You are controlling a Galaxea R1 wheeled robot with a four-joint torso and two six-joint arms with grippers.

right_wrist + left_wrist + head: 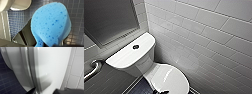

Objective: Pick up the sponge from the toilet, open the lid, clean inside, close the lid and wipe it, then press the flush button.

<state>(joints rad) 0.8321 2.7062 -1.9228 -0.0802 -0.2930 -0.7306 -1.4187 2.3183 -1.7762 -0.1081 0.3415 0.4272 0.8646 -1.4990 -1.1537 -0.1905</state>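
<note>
The white toilet point(131, 58) stands against the tiled wall, its glossy oval lid point(167, 78) lying down over the bowl. The dark round flush button point(135, 46) sits in the middle of the tank top. My left gripper point(45, 91) is open at the lid's point(52, 65) rim, with one dark fingertip point(31, 91) by the gap under the lid and the other over its top. A dark bit of that gripper point(160, 92) shows at the lid's front edge. The bright blue sponge point(51, 25) is held over the floor, with my right gripper point(49, 45) shut on its lower end.
A metal grab bar point(92, 68) is mounted on the wall left of the tank. White wall tiles point(209, 37) close in the right side. Dark blue mosaic floor point(18, 21) surrounds the toilet's base point(20, 5).
</note>
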